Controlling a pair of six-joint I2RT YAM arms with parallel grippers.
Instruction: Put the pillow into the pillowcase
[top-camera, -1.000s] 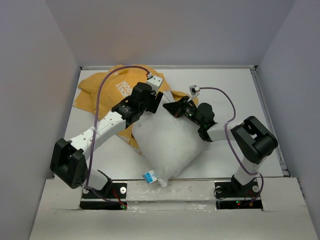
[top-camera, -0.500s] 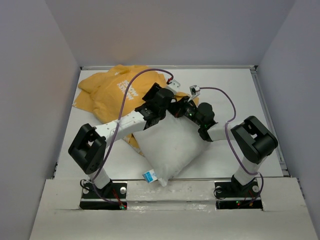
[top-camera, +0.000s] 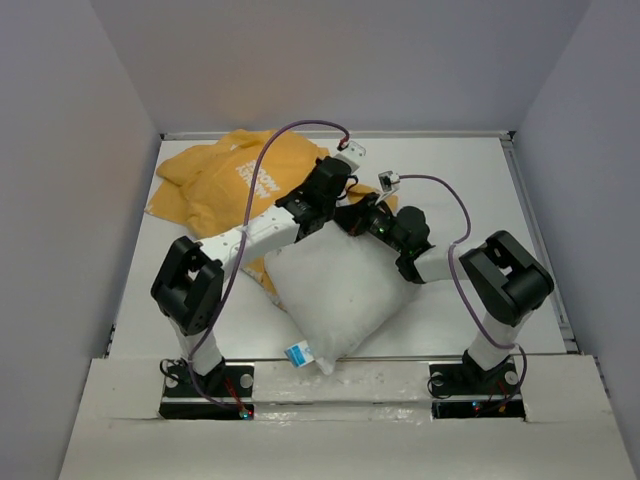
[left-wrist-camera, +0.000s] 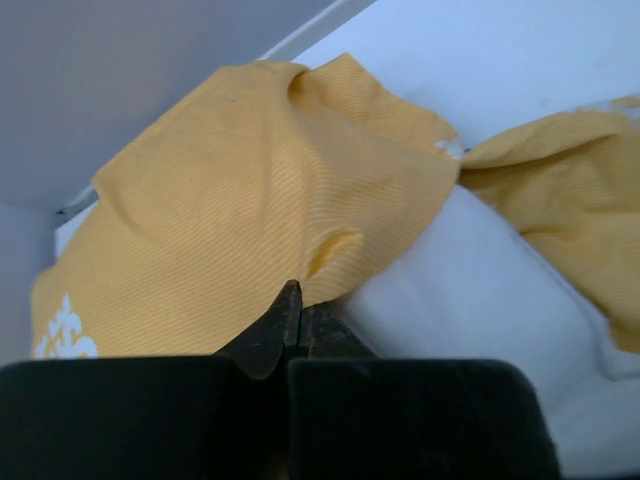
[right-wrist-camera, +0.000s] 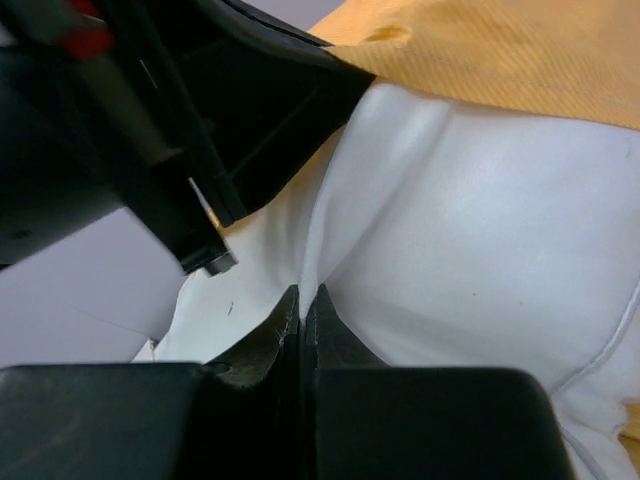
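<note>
The orange-yellow pillowcase (top-camera: 215, 185) lies crumpled at the far left of the table (top-camera: 480, 190). The left gripper (left-wrist-camera: 293, 303) is closed, pinching its edge beside the white pillow (top-camera: 335, 290), which lies mid-table with its tag (top-camera: 299, 352) at the near corner. At the pillow's far right side, the right gripper (right-wrist-camera: 302, 300) is closed on a fold of it.

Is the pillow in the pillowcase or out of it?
Mostly out: the pillow lies bare, only its far corner under the pillowcase edge.
</note>
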